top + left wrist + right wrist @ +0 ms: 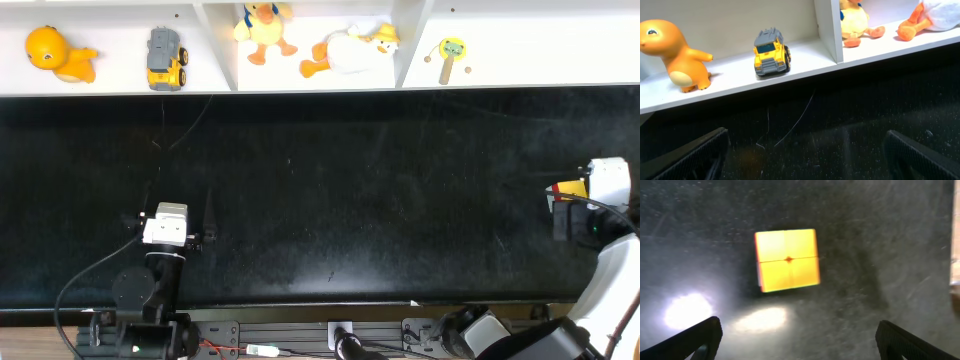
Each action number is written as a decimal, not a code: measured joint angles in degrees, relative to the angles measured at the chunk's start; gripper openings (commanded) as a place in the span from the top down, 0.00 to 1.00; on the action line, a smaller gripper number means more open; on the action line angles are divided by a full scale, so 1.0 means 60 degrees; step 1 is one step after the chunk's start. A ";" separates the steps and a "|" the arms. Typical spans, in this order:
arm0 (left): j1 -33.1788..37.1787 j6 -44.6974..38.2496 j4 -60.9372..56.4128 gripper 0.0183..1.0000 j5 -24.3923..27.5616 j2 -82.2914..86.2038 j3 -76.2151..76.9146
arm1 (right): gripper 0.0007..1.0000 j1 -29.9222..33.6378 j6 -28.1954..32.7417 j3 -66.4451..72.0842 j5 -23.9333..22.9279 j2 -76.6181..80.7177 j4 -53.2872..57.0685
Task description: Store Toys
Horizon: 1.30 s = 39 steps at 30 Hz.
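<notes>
Cube: yellow; on the mat, far right, below the right gripper; untouched
Right gripper: fingers spread wide
Left gripper: fingers apart; faces the shelf and truck

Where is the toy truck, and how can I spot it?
Find the white shelf along the black table's far edge, then its left compartment. The truck stands nearest the divider: boxy, yellow, grey on top, unlike the round orange animal beside it.
</notes>
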State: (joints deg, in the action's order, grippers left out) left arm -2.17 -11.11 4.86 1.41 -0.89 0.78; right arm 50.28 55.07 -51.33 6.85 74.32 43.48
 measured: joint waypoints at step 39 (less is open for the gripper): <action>0.0000 0.0000 0.0000 0.00 0.0004 0.0000 0.0000 | 0.27 0.0080 -0.1279 0.0000 0.1341 0.2732 -0.1603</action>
State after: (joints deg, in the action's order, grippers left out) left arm -2.17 -11.11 4.86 1.43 -0.89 0.78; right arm 50.76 47.40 -51.33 14.90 90.72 33.87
